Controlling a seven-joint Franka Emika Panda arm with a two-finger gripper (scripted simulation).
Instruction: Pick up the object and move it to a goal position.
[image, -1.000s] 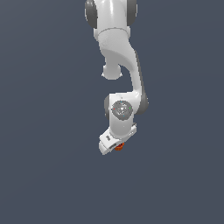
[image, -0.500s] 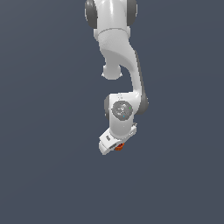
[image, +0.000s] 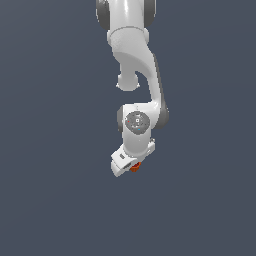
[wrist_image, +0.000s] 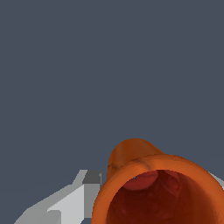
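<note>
The object is a small orange-red tapered cup (wrist_image: 148, 183) with a thicker rim band. In the wrist view its open mouth faces the camera and it sits between my fingers (wrist_image: 65, 203); only the edge of the other finger shows past the rim. In the exterior view only a small orange bit of the cup (image: 135, 167) shows beside the white gripper (image: 131, 167), which hides most of it. The gripper is shut on the cup, and the arm hangs down from the top of the exterior view.
A plain dark grey-blue background fills both views. The white arm (image: 135, 55) comes down from the top centre of the exterior view. No goal marker shows.
</note>
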